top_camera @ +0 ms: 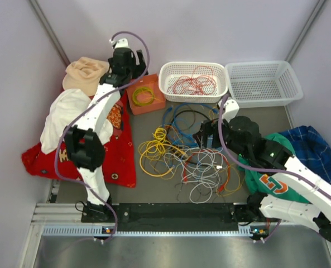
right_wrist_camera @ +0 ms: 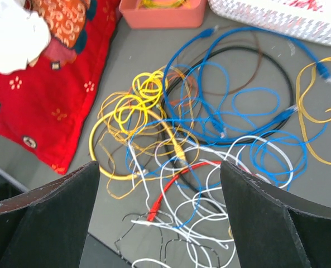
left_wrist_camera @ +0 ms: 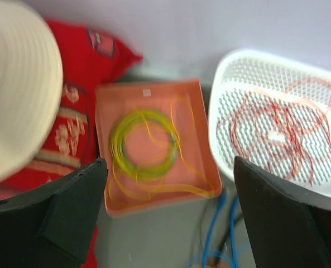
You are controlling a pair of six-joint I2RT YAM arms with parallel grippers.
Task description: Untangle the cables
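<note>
A tangled pile of cables (top_camera: pixel 190 151) in yellow, blue, white, red and black lies on the grey table mid-view; in the right wrist view the cables (right_wrist_camera: pixel 204 139) spread below my right gripper. My right gripper (top_camera: pixel 205 135) is open and empty, above the pile's right side, its fingers (right_wrist_camera: pixel 48 218) wide apart. My left gripper (top_camera: pixel 133 66) is open and empty at the back, above the orange tray (left_wrist_camera: pixel 154 151). Red-orange cable (top_camera: pixel 193 84) lies in the left white basket (top_camera: pixel 166 75); it also shows in the left wrist view (left_wrist_camera: pixel 277 131).
The orange tray (top_camera: pixel 154 105) holds a green-yellow coiled ring (left_wrist_camera: pixel 145 145). An empty white basket (top_camera: pixel 263 84) stands back right. Red cloth (top_camera: pixel 120 151), white cloth (top_camera: pixel 62 114) and a beige hat (top_camera: pixel 86 72) lie left. Green and blue clothes (top_camera: pixel 305 151) lie right.
</note>
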